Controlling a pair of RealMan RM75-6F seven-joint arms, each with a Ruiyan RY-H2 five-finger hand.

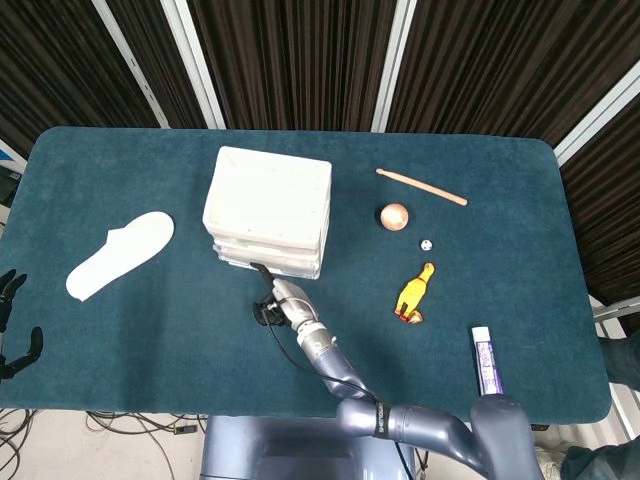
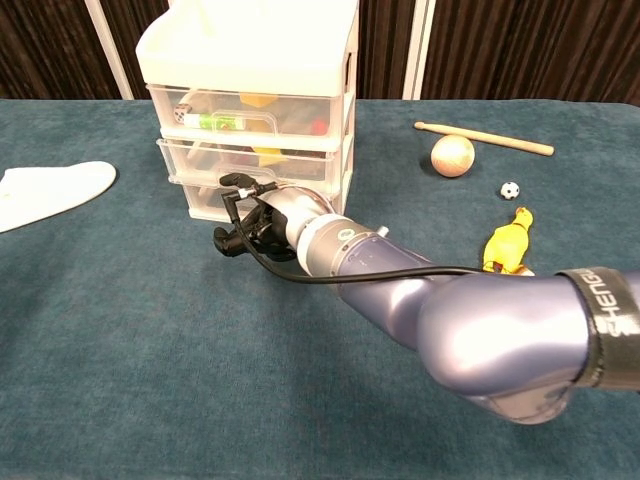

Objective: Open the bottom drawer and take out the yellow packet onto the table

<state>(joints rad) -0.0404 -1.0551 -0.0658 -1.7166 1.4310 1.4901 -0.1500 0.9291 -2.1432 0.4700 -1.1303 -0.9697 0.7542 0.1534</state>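
Since the right hand (image 2: 250, 225) curls its fingers at the middle drawer (image 2: 205, 200) front, grip unclear, pulling could drag the light drawer unit (image 1: 268, 210).

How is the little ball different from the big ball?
The little ball is white with dark spots; the big ball is plain tan. The little ball is far smaller. The big ball lies nearer the stick, the little ball nearer the yellow chicken. Both are round and rest on the table.
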